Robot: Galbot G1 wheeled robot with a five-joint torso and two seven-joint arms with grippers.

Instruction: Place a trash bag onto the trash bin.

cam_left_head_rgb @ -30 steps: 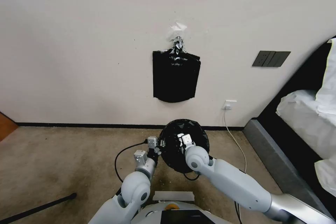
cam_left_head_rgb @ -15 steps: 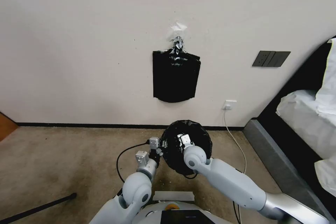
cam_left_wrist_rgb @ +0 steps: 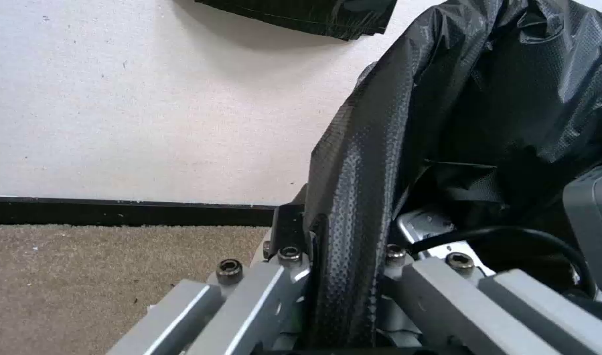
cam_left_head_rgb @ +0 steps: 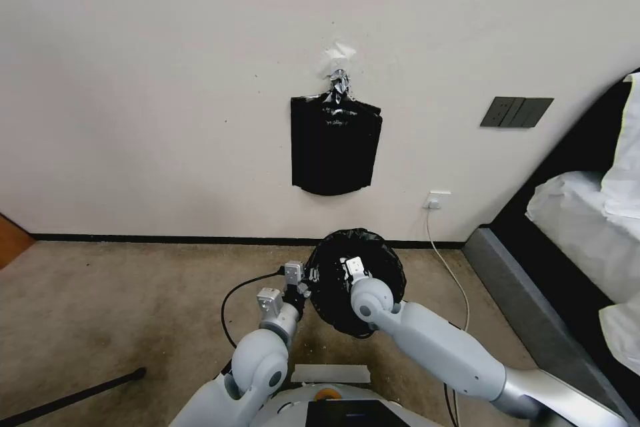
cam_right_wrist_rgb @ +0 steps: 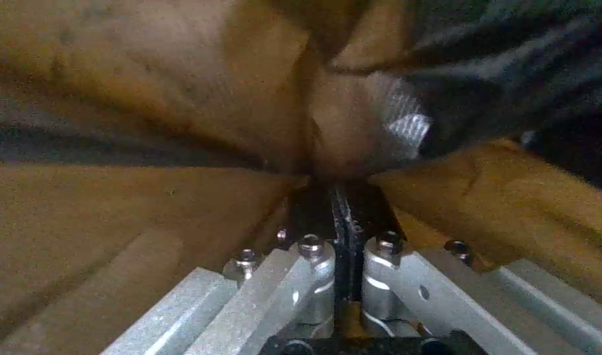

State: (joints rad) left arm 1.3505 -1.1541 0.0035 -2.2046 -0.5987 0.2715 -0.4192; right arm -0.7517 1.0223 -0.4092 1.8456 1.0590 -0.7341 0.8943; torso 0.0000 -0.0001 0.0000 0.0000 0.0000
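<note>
The glossy black trash bag (cam_left_head_rgb: 373, 260) stands open in a round mouth on the carpet by the wall, and the trash bin is hidden beneath it. My left gripper (cam_left_head_rgb: 308, 275) is at the mouth's left edge. In the left wrist view it (cam_left_wrist_rgb: 346, 234) is shut on the bag's folded edge (cam_left_wrist_rgb: 360, 162). My right gripper (cam_left_head_rgb: 351, 267) reaches inside the mouth. In the right wrist view it (cam_right_wrist_rgb: 341, 196) is shut on a thin fold of the bag's film (cam_right_wrist_rgb: 346, 222), with the film close all round.
A flat bundle of black bags (cam_left_head_rgb: 335, 147) hangs from a clip on the wall above. A bed (cam_left_head_rgb: 587, 227) and its grey base (cam_left_head_rgb: 513, 287) stand at the right. A black cable (cam_left_head_rgb: 233, 297), a white cord (cam_left_head_rgb: 448, 267) and a black pole (cam_left_head_rgb: 73, 397) lie on the carpet.
The bag's mouth has spread a little to the right and rounded out. Both grippers shifted slightly with it. Almost nothing has moved in the last half second.
</note>
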